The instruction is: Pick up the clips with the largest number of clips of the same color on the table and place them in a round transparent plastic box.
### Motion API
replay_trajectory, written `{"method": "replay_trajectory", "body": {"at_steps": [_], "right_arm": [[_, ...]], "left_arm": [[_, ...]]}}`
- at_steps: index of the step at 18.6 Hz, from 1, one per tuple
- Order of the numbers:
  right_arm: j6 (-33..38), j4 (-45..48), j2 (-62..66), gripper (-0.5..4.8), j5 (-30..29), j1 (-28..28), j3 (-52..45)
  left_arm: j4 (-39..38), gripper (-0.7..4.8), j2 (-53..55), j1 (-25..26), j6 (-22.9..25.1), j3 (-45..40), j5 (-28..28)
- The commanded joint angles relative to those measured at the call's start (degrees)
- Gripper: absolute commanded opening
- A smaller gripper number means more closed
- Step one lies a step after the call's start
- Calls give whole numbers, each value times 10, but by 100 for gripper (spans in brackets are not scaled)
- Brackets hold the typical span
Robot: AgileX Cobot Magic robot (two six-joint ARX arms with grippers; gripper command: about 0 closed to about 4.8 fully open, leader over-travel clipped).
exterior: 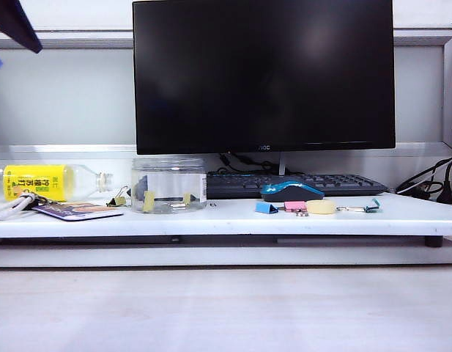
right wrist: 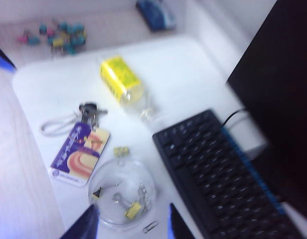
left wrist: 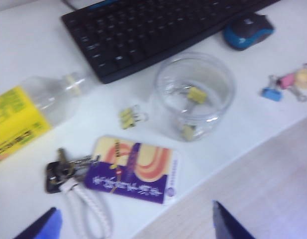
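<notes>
My left gripper [left wrist: 133, 226] hangs above the table's front edge, jaws wide, empty. My right gripper [right wrist: 131, 221] hovers over the round transparent plastic box [right wrist: 122, 191], jaws partly apart, nothing between them. One yellow clip [left wrist: 128, 117] lies just beside the box; two sit inside. I judge it light, stiff, slippery: grasp the painted body, not the wire handles.

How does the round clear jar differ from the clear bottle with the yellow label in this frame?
The jar stands upright with its wide mouth up; the bottle lies on its side. The jar is squat and wide; the bottle is slimmer with a narrow neck. The jar holds yellow clips; nothing shows inside the bottle. Both are clear plastic on the white shelf.
</notes>
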Motion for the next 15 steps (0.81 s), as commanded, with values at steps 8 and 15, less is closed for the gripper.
{"method": "replay_trajectory", "body": {"at_steps": [8,15], "right_arm": [[1,-57,-120,185,63,-1,2],[0,-132,-215,184,130,-2,-6]], "left_arm": [[7,404,1,0,-2,1,21],[4,404,25,-5,-14,1,50]]}}
